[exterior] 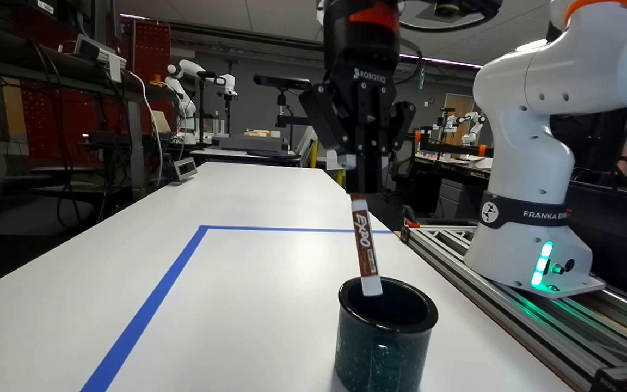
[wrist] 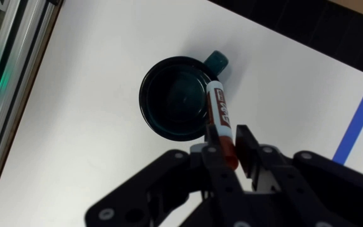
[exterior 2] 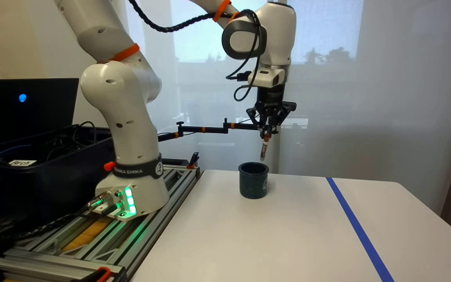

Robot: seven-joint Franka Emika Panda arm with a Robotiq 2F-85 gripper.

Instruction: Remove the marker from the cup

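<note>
My gripper (exterior: 365,185) is shut on the red-brown cap end of the marker (exterior: 365,245), which hangs down, slightly tilted, from the fingertips. The dark teal cup (exterior: 381,354) stands upright on the white table below it. In an exterior view, the gripper (exterior 2: 267,134) holds the marker (exterior 2: 264,148) with its lower tip just above the rim of the cup (exterior 2: 253,186). In the wrist view, the marker (wrist: 220,107) lies between the fingers (wrist: 225,134), and its free end overlaps the edge of the cup (wrist: 178,101) near the handle (wrist: 216,62). The cup's inside looks empty there.
Blue tape (exterior: 164,288) marks lines on the white table (exterior 2: 288,235). The metal rail (exterior: 515,310) with the robot base runs along one table edge. A black case (exterior 2: 22,188) with a laptop (exterior 2: 26,113) stands behind the base. A thin black camera arm (exterior 2: 206,129) reaches behind the gripper.
</note>
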